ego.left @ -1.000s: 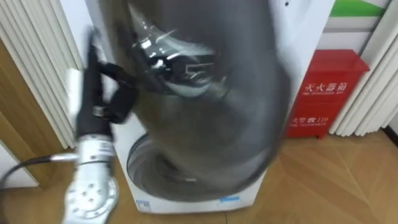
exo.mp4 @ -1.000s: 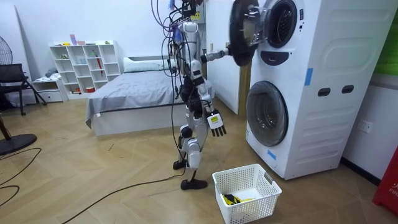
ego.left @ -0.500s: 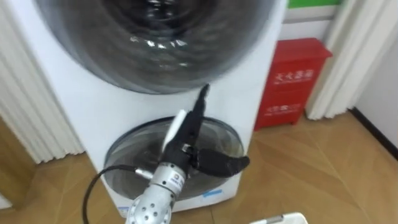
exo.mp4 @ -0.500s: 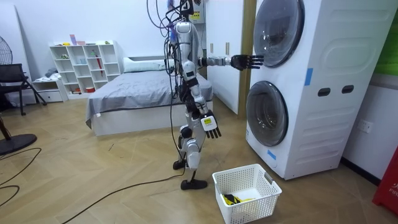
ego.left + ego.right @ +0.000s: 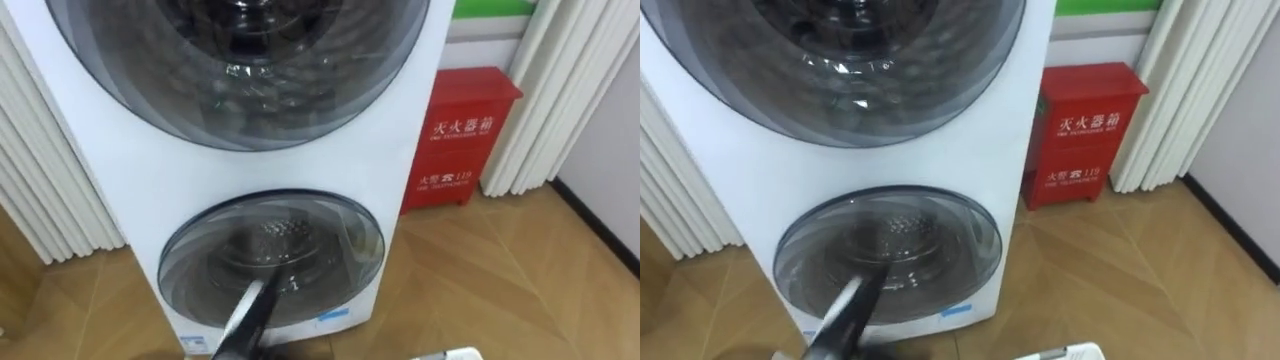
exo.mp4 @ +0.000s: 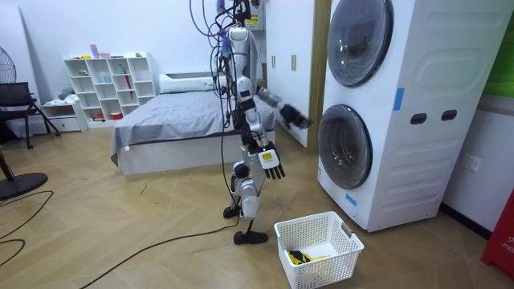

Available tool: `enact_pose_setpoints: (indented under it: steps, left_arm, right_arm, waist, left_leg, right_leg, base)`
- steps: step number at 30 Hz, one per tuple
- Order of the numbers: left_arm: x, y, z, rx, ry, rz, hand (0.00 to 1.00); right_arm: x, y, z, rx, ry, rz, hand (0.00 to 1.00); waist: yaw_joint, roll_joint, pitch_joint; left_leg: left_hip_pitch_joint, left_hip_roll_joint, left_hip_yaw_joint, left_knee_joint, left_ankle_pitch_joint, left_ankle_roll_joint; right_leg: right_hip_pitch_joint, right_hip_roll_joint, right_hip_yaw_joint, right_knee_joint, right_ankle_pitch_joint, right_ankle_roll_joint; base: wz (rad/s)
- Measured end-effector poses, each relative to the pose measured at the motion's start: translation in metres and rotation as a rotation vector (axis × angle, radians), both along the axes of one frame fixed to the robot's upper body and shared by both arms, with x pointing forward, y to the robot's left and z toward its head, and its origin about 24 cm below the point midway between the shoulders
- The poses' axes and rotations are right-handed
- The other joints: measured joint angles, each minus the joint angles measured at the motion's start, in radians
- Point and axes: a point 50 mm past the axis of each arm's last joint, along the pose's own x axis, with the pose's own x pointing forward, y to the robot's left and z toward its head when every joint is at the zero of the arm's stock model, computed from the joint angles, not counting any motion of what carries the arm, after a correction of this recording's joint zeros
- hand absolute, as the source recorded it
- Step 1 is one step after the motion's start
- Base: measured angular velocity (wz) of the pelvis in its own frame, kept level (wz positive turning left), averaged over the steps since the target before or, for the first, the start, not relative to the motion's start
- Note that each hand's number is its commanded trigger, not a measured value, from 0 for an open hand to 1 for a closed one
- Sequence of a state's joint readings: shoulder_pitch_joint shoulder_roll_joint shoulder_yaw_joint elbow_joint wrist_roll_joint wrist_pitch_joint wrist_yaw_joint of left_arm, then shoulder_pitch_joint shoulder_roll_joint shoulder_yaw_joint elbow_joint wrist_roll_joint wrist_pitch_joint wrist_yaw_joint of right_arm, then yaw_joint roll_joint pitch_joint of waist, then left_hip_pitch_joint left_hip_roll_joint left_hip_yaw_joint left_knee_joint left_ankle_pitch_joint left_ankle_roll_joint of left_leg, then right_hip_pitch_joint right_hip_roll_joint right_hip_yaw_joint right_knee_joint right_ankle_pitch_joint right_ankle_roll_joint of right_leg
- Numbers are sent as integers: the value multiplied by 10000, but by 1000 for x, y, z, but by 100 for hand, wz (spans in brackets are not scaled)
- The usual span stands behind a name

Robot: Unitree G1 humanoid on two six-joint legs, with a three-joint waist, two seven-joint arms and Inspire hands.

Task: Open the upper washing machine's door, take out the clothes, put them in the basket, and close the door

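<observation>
Robot stood facing the tall white stacked washing machine (image 6: 418, 120), its upper round glass door (image 5: 240, 60) and lower round glass door (image 5: 272, 260) both closed.
Left hand (image 6: 295, 120) was held out toward the lower door, fingers too blurred to tell; right hand (image 6: 272, 160) hung at its hip, fingers loose and holding nothing. A small yellow-and-black bundle (image 6: 300, 257), seemingly cloth, lay in the white plastic lattice basket (image 6: 345, 241) beside its feet.

Silver-grey body, black-fingered right hand (image 6: 272, 160), dark cables bunched overhead
</observation>
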State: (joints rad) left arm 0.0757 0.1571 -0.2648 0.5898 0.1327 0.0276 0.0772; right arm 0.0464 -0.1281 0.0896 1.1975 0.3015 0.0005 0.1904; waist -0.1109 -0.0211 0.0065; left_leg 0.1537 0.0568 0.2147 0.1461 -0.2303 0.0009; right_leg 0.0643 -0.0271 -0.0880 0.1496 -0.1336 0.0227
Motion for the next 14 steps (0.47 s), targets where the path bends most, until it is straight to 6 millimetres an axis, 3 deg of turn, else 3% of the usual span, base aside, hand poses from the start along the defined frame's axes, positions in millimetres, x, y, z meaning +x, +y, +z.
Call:
enact_pose_setpoints:
  steps: [3, 6, 8, 12, 14]
  left_arm:
    - [-66, 51, -35, 1670, 2282, 1725, 0]
    - [-106, 79, -44, 2508, 3306, 2970, 0]
    - [-145, 96, -48, 3509, 4398, 3518, 0]
    - [-192, 93, -54, 4099, 6342, 3530, 0]
    - [-199, 85, -57, 3886, 6852, 3527, 0]
  right_arm:
    - [-14, -3, -2, -43, 223, -465, 0]
    - [-19, -4, -2, -22, 293, -501, 0]
    - [-23, -4, -3, 26, 372, -632, 0]
    - [-27, -4, -3, 150, 438, -885, 0]
    - [-32, -4, -4, 207, 527, -1272, 0]
  waist:
    - [409, -123, -36]
    - [754, -135, -37]
    - [884, -75, 1]
    - [997, 19, 3]
    - [1117, 54, -17]
  left_leg:
    - [22, 22, -18, -14, -3, -4]
    - [65, 20, -34, -48, -37, -59]
    - [157, 17, -38, -138, -79, -109]
    - [172, 6, -20, -189, -182, -71]
    - [177, 4, -21, -177, -183, -70]
  right_leg:
    - [38, -4, -304, -32, -1, 0]
    - [94, 0, -276, -109, -1, 0]
    - [231, 4, -308, -153, -1, 0]
    - [225, 3, -281, -139, 12, 29]
    - [230, 3, -269, -137, 14, 31]
  base:
    - [10]
    - [0]
    - [5]
    - [-1]
    - [0]
